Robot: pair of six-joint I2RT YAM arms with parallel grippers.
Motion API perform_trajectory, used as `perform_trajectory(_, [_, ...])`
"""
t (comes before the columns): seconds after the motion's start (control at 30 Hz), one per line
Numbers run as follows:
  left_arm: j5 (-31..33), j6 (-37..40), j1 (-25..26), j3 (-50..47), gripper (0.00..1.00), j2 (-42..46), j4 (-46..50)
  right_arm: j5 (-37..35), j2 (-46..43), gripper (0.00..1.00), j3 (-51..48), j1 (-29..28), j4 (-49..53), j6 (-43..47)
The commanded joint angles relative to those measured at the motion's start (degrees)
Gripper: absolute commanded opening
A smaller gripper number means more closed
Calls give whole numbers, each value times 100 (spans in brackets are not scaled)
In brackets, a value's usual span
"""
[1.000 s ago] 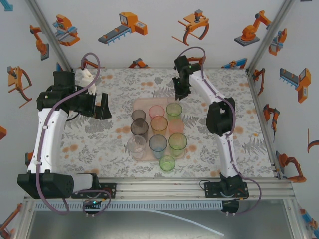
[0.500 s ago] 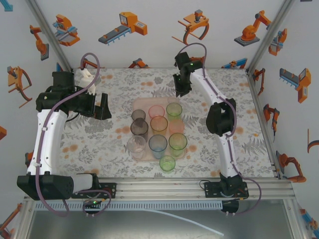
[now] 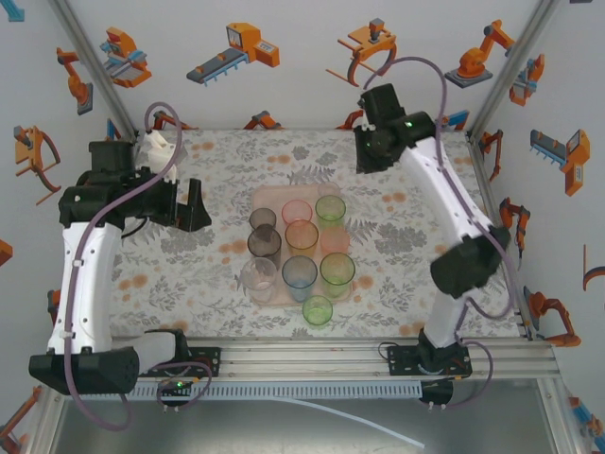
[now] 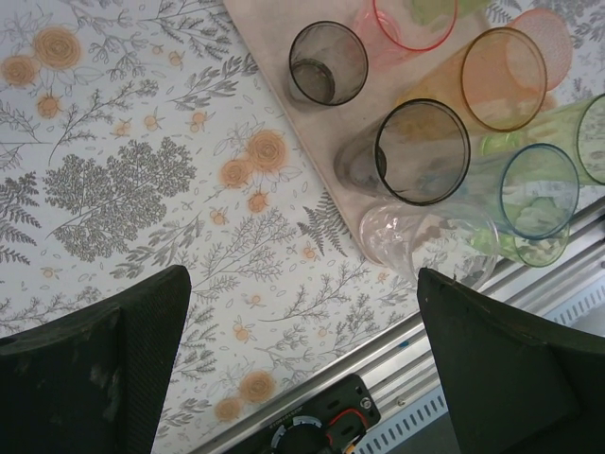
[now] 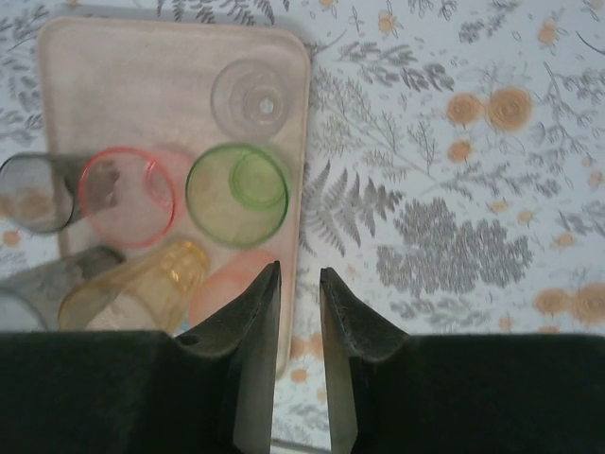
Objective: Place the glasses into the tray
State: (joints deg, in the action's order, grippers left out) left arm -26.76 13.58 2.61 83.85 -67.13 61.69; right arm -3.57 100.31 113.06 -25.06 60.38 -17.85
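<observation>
The right arm has just swung up and back, away from the far end of the tray [image 3: 274, 196] and toward the back right corner. The glasses [image 3: 302, 235] have not moved at all. So I think it has let go of its glass and is done there (a clear glass [image 5: 250, 99] stands alone in the tray's far corner, just below it). More seems left to do.

The right gripper [image 5: 300, 274] now hangs high and looks down at that end. Its fingers are close together with a thin gap, and nothing is between them. The left gripper [image 4: 302, 284] hovers over the flowery table [image 3: 189, 274] to the left of the tray, fingers spread wide, holding nothing.

All the glasses I can see stand together on the tray. One green glass [image 3: 318, 310] sits at the near edge, and I cannot tell if it is fully on.
</observation>
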Motion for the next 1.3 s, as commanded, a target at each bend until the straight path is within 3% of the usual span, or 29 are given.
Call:
perform_trajectory(0.0, [-215,-86,61,-60,97,221,-15,-327,-895,25,-890,-384,120,-395])
perform_trajectory(0.17, [-275,-109,155,-173,97,340,-98,-926,-2148,25,-2065,-1426,404,-910])
perform_trajectory(0.4, [-423,-257,183,-270,97,441,-185,-1527,-3327,25,-3465,-3351,468,-2046])
perform_trajectory(0.53, [-365,-254,177,-364,97,546,-219,-1938,-3516,26,-3955,-4429,319,-2768])
perform_trajectory(0.7, [-321,-260,109,-518,97,670,-273,-2238,-3032,26,-4332,-5265,-43,-3374])
perform_trajectory(0.93, [-333,-272,46,-547,97,711,-277,-2128,-2258,28,-4699,-5615,-671,-3883])
perform_trajectory(1.27, [-415,-308,-17,-519,97,671,-285,-2051,-2068,31,-5164,-5626,-893,-4522])
